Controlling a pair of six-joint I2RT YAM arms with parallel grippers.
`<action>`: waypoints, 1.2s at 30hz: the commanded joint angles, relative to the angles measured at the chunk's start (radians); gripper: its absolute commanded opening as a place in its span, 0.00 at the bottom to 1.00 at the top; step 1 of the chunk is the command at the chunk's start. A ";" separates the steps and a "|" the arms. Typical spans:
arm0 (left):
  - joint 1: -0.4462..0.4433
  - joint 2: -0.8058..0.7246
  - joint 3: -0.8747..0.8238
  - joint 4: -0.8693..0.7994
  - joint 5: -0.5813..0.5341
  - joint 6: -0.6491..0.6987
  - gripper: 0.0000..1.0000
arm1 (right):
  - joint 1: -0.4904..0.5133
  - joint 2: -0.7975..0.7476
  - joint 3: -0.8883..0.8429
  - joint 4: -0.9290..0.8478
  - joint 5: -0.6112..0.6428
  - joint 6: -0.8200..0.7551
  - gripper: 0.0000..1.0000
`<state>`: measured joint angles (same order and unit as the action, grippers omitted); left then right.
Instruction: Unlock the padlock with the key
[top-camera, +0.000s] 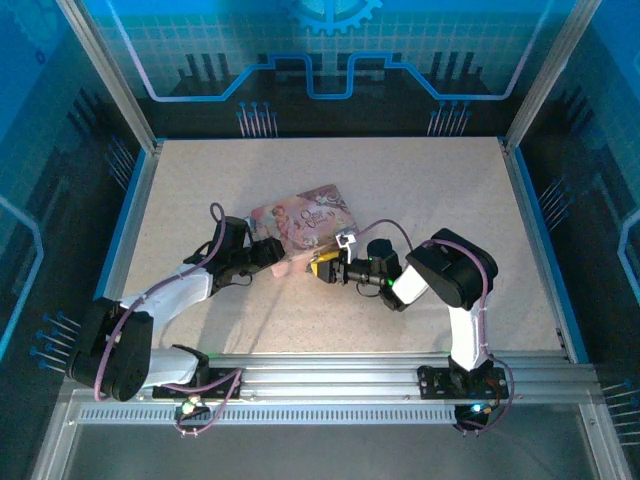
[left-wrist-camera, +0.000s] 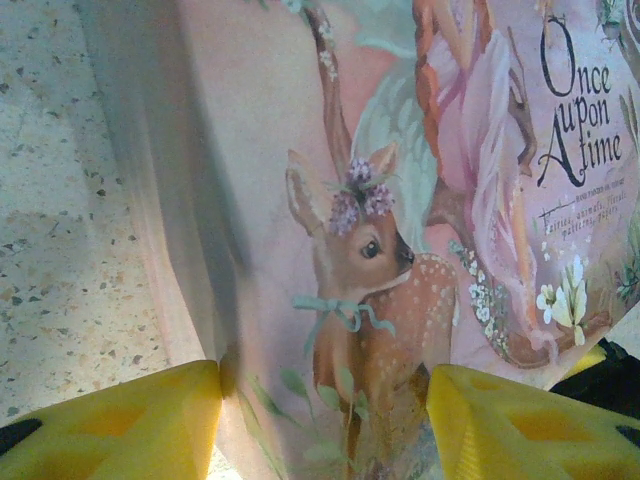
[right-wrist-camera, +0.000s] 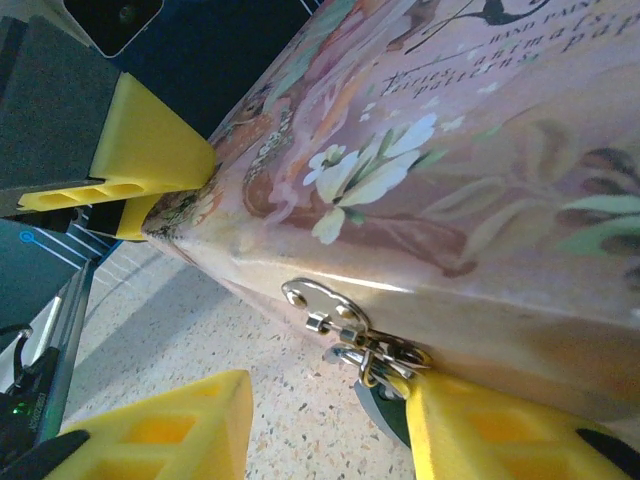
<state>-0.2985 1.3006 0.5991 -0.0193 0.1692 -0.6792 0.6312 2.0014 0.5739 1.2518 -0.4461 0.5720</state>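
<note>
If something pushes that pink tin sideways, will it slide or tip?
Likely slide: the pink tin looks low and wide. Its glossy surface probably feels slippery. The left gripper at its corner may brace it.

Top camera is looking down on the whole table (top-camera: 300, 330); both wrist cameras are closely facing the tin (left-wrist-camera: 400, 200) lid from opposite sides.

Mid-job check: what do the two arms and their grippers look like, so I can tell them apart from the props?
The left arm and right arm match: black joint housings, white link covers, a lilac cable looping alongside each. The left gripper and right gripper each carry blocky yellow fingers with hollow ribbed cells, mounted on black bodies.
</note>
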 joint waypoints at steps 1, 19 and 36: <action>-0.018 0.011 -0.023 -0.024 -0.003 -0.006 0.58 | 0.041 -0.006 0.000 0.126 -0.081 -0.036 0.42; -0.026 0.016 -0.030 -0.016 -0.007 -0.008 0.58 | 0.059 -0.031 -0.023 0.133 -0.088 -0.073 0.35; -0.052 0.018 -0.025 -0.020 -0.016 -0.012 0.57 | 0.070 -0.025 0.006 0.095 -0.021 -0.029 0.30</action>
<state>-0.3141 1.3003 0.5972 -0.0128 0.1398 -0.6823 0.6525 2.0010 0.5388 1.2762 -0.4175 0.5316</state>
